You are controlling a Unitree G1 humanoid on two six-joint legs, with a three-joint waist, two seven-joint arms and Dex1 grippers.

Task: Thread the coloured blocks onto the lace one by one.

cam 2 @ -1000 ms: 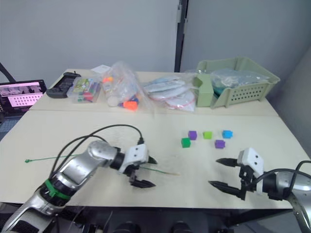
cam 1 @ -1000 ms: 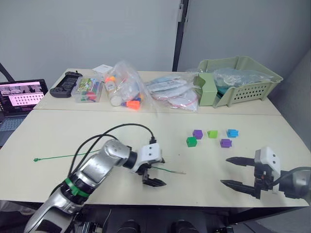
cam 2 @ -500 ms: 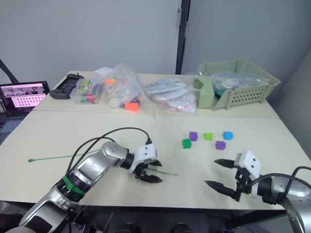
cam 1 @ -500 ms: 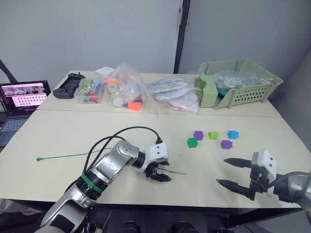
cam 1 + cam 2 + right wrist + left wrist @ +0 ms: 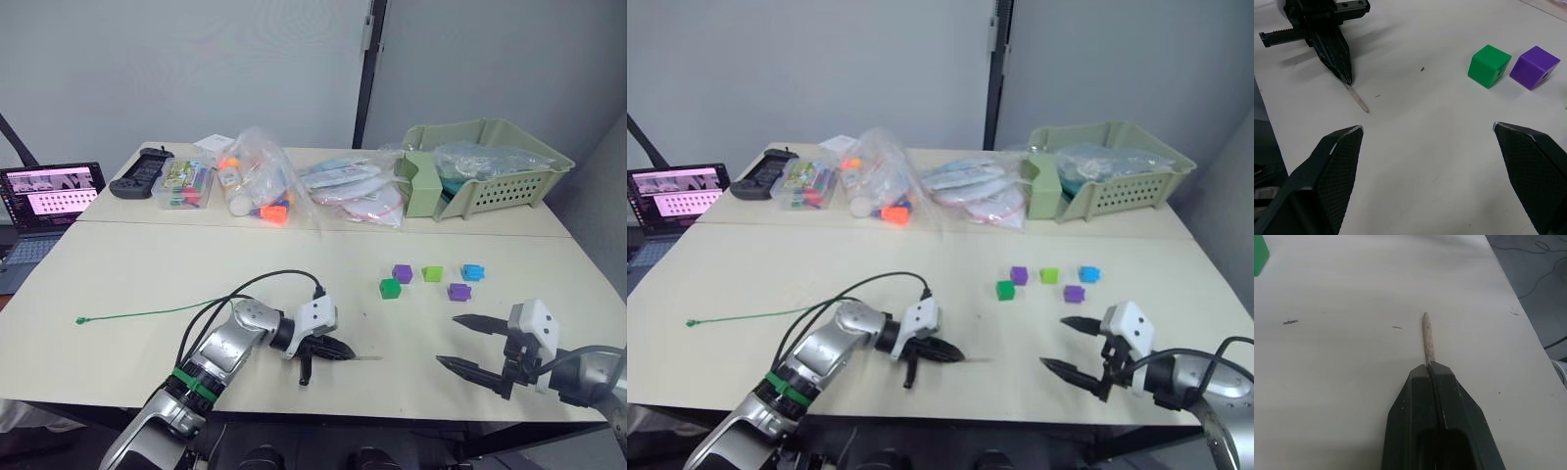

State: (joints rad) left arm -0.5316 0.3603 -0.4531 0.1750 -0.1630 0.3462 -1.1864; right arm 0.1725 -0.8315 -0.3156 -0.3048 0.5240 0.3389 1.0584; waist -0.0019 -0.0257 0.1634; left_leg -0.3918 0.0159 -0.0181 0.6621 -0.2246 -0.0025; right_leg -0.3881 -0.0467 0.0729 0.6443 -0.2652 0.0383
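The left gripper [image 5: 338,349] was clamped on the lace [image 5: 147,313] just behind its stiff tip [image 5: 1427,335], which pointed right, low over bare tabletop [image 5: 118,264] near the front edge. The cord trailed away left. The right gripper [image 5: 468,343] hung with fingers apart near the front right edge. The coloured blocks [image 5: 429,280] sat farther back, open tabletop all round them.

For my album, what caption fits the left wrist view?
Left gripper shut on the lace's stiff tip, low over the table.
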